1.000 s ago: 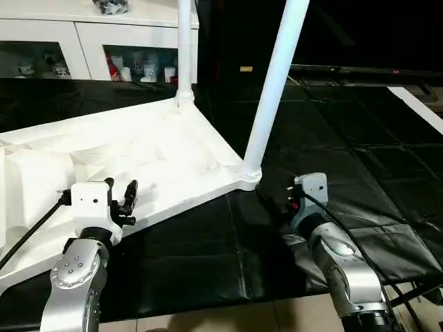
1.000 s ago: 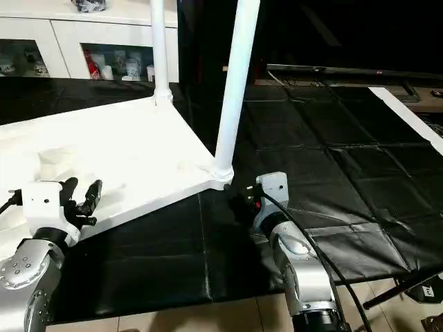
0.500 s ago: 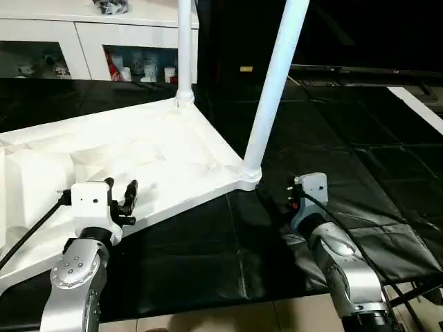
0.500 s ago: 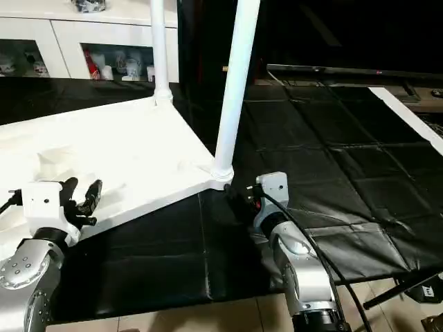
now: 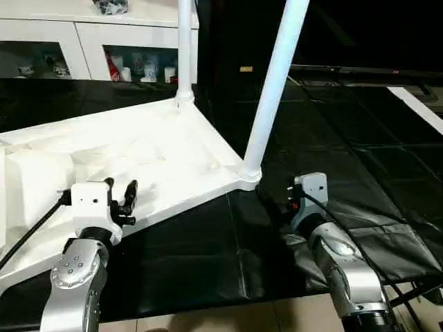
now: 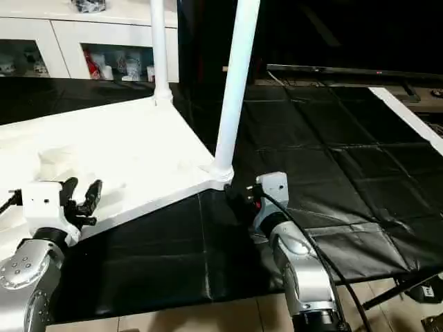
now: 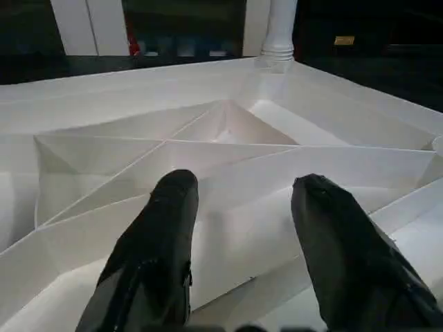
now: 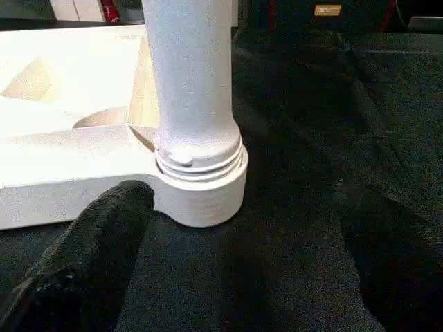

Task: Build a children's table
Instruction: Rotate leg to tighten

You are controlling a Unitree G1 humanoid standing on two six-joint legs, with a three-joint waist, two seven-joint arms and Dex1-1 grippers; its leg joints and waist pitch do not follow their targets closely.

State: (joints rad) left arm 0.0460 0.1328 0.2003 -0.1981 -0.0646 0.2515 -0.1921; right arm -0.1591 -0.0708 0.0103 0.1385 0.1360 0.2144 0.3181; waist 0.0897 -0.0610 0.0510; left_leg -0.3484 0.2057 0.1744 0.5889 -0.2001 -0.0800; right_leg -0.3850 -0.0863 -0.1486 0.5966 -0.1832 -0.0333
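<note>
cabinet behind table.

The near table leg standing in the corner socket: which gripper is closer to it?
Right. The right gripper sits open just in front of the near leg base; the left gripper hovers open over the tabletop's ribbed underside, well away.

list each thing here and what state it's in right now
tabletop: upside down on the black mat, ribs facing up
near leg: upright, seated in its corner socket
far leg: upright in the far corner
left gripper: open, over the ribs
right gripper: open, by the near leg's socket
</note>
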